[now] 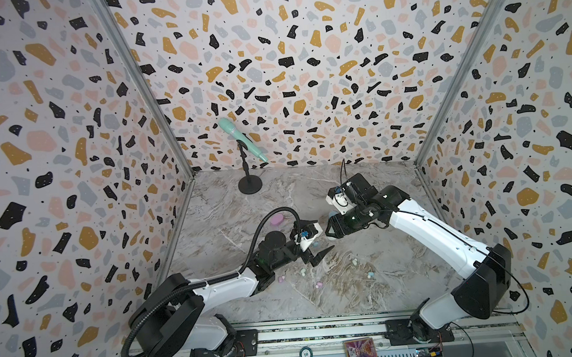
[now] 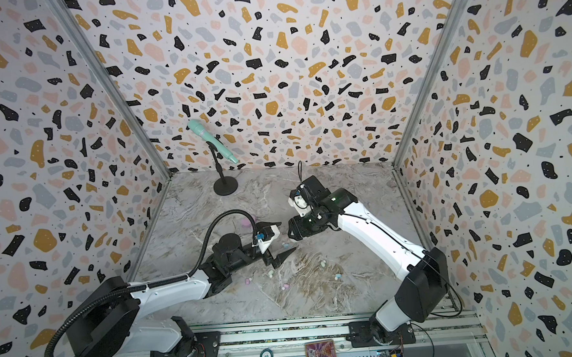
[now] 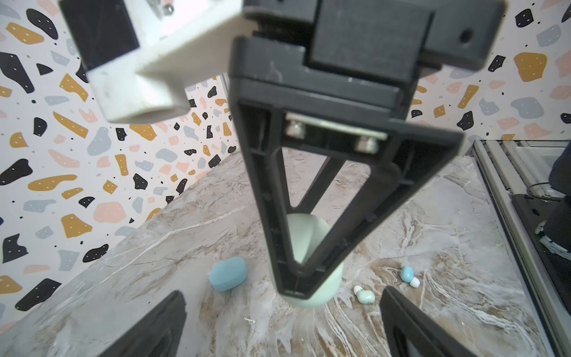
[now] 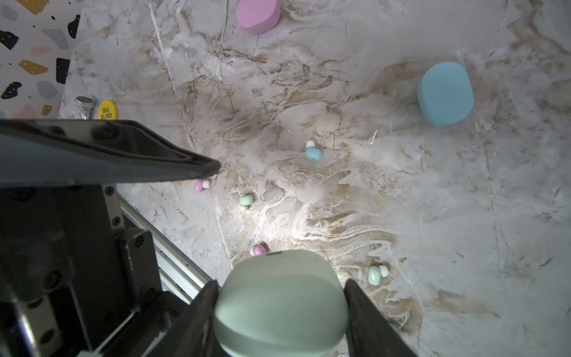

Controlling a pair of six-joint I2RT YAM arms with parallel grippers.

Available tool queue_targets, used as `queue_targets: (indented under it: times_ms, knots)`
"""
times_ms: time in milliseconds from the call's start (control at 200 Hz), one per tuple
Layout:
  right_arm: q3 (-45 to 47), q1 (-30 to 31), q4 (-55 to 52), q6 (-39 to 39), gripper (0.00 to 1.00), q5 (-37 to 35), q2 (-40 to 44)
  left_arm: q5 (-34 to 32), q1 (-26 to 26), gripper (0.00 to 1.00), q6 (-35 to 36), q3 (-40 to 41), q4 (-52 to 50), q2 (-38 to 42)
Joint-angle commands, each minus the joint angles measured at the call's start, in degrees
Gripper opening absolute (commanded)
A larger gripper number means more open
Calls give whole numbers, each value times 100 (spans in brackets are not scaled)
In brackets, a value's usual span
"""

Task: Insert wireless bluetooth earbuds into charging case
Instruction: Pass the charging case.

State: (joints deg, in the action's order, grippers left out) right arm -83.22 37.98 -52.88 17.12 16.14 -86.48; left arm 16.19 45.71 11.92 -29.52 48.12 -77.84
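1. The right end effector point(image 4: 281, 283) is clamped on the mint case point(image 4: 279, 312), with one finger pressed against each side. The case's lid is down. I cannot tell whether it rests on the table point(image 4: 401, 201) or is lifted clear of it.
2. The left end effector point(image 1: 324, 235) hangs just beside the right one, jaws spread wide with nothing between them.
3. The earbuds point(image 4: 245, 201) lie loose on the marble table, scattered in front of both arms.
4. In the right wrist view, a mint earbud point(image 4: 375, 274) sits just beside the held case.
5. A pink earbud point(image 4: 259, 249) peeks out from behind the case's edge, and a second pink earbud point(image 4: 200, 185) lies near a tip of the left end effector.
6. A blue earbud point(image 4: 312, 151) lies further out, and the left wrist view shows a second blue earbud point(image 3: 409, 276).
7. The blue case point(image 4: 445, 92) and the pink case point(image 4: 258, 14) stand closed on the table, well apart from each other.
8. At the back of the table a mint-green microphone point(image 1: 242, 139) sits tilted on a black stand.
9. A yellow chip point(image 4: 106, 109) reading BIG BLIND lies by the table's edge.
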Motion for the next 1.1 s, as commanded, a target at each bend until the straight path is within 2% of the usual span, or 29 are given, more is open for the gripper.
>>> queue_targets:
  times_ms: [0,315,1096]
  knots:
    - [-221,43,12,342,54,69,280,-277,69,97,60,70,699,-85]
    - [-221,135,153,755,54,-76,354,-380,199,86,98,-47,716,-302]
    - [-248,570,304,1327,53,-658,307,-441,310,74,-240,-112,1191,-496]
